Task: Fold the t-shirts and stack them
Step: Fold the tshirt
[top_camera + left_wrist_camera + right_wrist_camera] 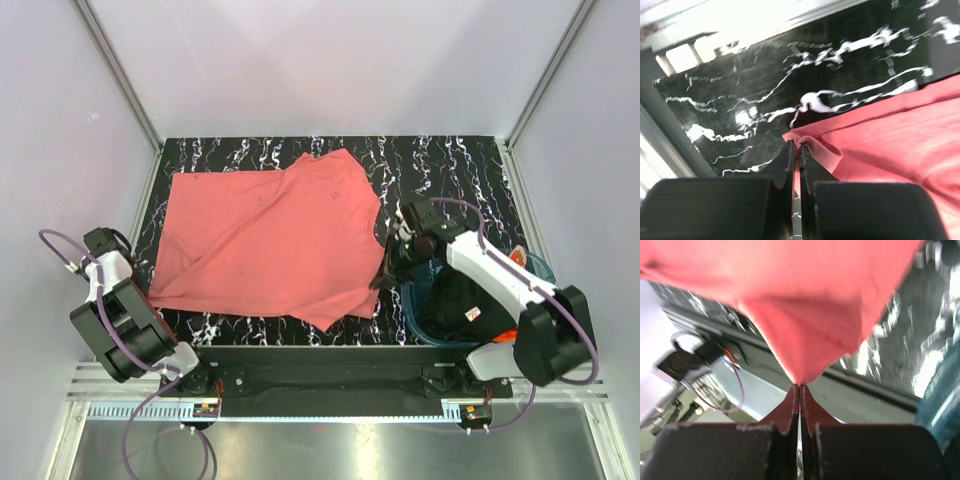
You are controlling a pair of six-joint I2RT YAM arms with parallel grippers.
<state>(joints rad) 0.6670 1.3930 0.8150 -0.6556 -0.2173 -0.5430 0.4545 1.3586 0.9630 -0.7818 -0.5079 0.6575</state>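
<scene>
A large salmon-red t-shirt (270, 235) lies spread over the black marbled table (440, 165). My left gripper (150, 296) is shut on its near-left corner. In the left wrist view the hem (815, 150) is pinched between the closed fingers of my left gripper (799, 147), low on the table. My right gripper (384, 276) is shut on the shirt's right edge. In the right wrist view the cloth (805, 315) hangs as a peak from the fingertips of my right gripper (799, 386), lifted off the surface. A black t-shirt (455, 298) with a small red mark (472, 314) lies in the basket.
A round teal basket (538, 266) stands at the near right under my right arm, with an orange piece (505, 335) showing in it; its rim (940, 400) also appears in the right wrist view. White walls enclose the table on three sides.
</scene>
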